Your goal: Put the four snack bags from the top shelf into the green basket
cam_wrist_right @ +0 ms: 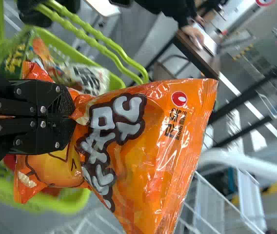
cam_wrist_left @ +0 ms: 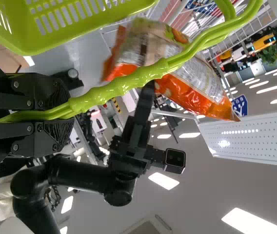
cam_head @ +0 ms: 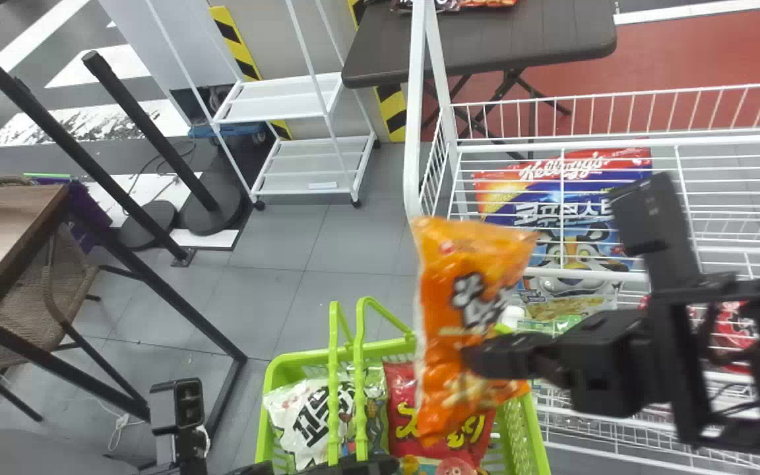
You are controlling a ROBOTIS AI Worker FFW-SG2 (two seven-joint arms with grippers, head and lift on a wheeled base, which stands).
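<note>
Orange bag pinched in the right gripper, hanging out over the green basket.

So the right gripper's fingers are clamped on the bag's middle, and the wrap is all bunched up where they squeeze it. From the head view it's up in front of the basket's right part, well clear of the left gripper, which has its fingers closed around the green handles. Inside the basket there's a white bag on the left and a red bag just beside it, partly behind the orange one. Off to the right is a white wire rack, with a big blue-and-red bag visible through the wires.
</note>
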